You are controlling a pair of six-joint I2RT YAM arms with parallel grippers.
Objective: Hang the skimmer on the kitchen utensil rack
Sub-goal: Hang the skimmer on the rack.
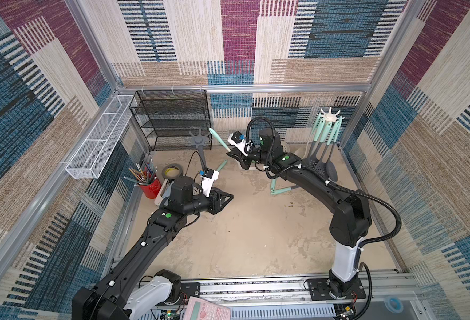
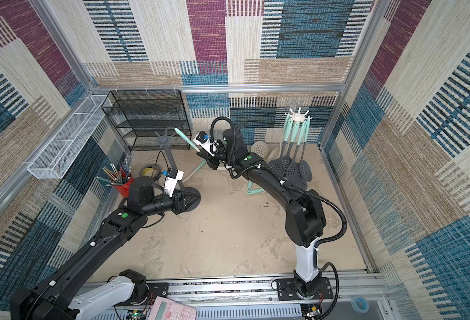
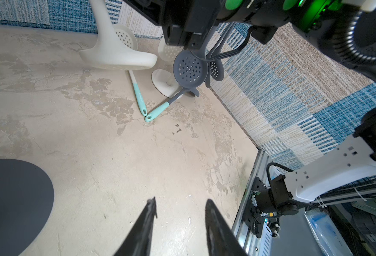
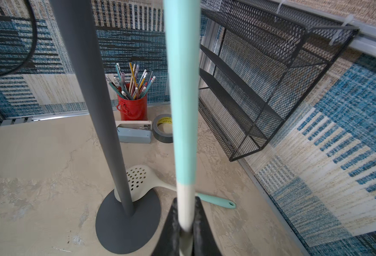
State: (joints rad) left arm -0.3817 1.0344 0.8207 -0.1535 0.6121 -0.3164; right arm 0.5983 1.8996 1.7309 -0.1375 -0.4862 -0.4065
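The right fingers clamp the white stem of what seems a mint-handled skimmer beside the grey rack pole; the left fingers hover parted, empty.

Only text seen: black print on yellow inner label of tape roll, right wrist view; "TAPE" was legible, rest too blurred. Calculator keys were unreadable.

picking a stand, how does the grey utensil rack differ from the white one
The grey rack is dark grey, the white rack white. The grey rack has nothing hanging down; the white rack carries several mint-handled utensils. The grey rack stands by the black mesh shelf, the white rack in the far right corner. Both have one pole, a round base, spoked hooks.
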